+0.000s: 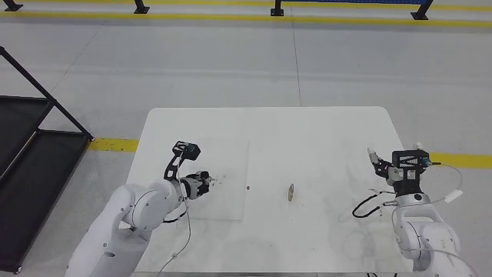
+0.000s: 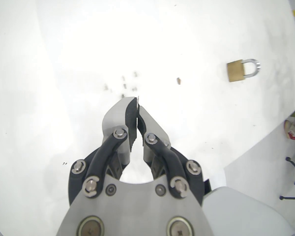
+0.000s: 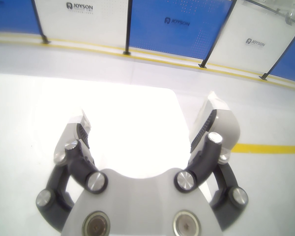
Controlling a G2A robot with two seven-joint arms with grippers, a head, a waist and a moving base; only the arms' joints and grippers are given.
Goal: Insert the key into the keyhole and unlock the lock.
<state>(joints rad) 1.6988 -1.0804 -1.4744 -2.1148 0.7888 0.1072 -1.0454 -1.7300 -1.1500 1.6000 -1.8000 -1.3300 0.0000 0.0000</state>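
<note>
A brass padlock (image 1: 291, 192) with a silver shackle lies flat near the middle of the white table (image 1: 323, 131). In the left wrist view the padlock (image 2: 237, 71) is off to one side, ahead of the fingers. My left gripper (image 1: 211, 179) (image 2: 137, 104) hovers over the table's left part, shut on a thin metal sliver, the key (image 2: 138, 100), of which just an edge pokes out at the tips. My right gripper (image 1: 374, 158) (image 3: 150, 109) stands open with nothing in it near the table's right edge.
A small brown speck (image 2: 179, 81) lies between the left gripper and the padlock. Several tiny dark marks (image 2: 124, 84) dot the surface just ahead of the fingertips. A black rack (image 1: 31, 146) stands on the floor to the left. A black cable (image 1: 365, 206) loops by the right arm.
</note>
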